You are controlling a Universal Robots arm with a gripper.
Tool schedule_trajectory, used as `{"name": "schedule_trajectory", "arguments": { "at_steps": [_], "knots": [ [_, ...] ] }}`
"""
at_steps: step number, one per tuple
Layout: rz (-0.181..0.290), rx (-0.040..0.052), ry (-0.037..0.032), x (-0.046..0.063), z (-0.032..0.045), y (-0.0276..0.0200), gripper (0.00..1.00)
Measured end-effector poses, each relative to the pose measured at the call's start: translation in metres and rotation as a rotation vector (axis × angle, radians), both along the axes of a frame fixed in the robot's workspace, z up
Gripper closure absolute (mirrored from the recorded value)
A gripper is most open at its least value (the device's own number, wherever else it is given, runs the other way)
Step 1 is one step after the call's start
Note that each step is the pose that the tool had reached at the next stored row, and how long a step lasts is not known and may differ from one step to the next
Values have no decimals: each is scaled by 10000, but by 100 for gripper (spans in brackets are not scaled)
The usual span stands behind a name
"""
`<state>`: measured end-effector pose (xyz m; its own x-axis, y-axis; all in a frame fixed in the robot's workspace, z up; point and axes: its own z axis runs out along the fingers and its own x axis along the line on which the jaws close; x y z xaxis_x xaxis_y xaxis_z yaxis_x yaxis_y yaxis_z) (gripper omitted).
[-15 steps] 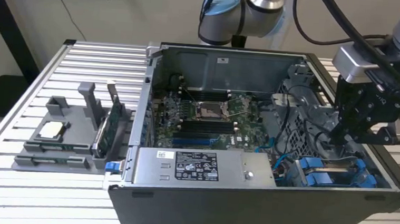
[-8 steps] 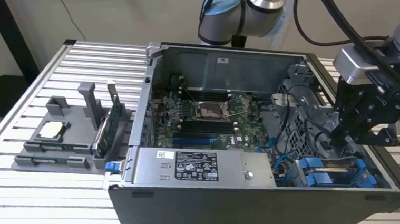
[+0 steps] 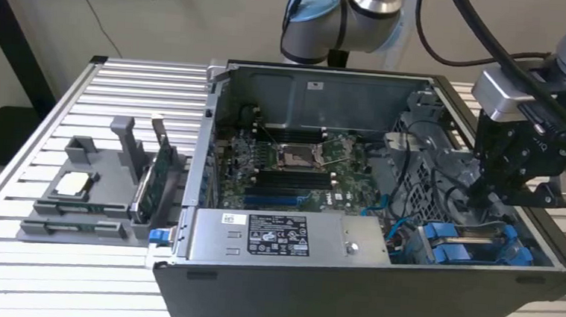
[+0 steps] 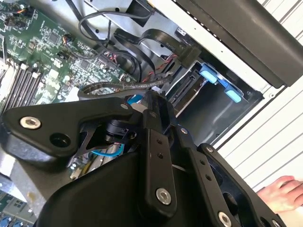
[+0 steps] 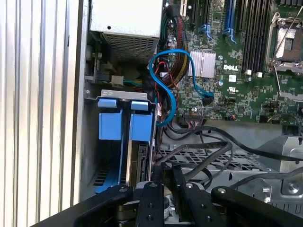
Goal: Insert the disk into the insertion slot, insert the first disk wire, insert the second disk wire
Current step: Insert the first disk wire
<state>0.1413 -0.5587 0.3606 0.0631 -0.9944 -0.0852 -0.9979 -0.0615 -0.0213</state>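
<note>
The disk stands inside the insertion slot, its blue carrier beside a second blue carrier. In the exterior view the slot is at the case's near corner on the exterior view's right. My gripper hangs just over it, inside the case. Its fingers look shut on a black disk wire that runs up to the fingertips. In the second wrist view the gripper meets a braided black wire close to the disk's connector end.
A loose flat black cable with a connector hangs above the bay. A blue cable loops by the motherboard. The grey power-supply box sits near the slot. A grey parts holder stands outside the case. A person's hand rests nearby.
</note>
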Motion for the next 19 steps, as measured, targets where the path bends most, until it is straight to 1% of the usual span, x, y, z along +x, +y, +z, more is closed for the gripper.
{"name": "schedule_trajectory", "arguments": {
  "at_steps": [6, 19],
  "knots": [
    [1, 1, 0, 11, -13, -5, 81],
    [0, -1, 0, 77, -42, -9, 81]
  ]
}}
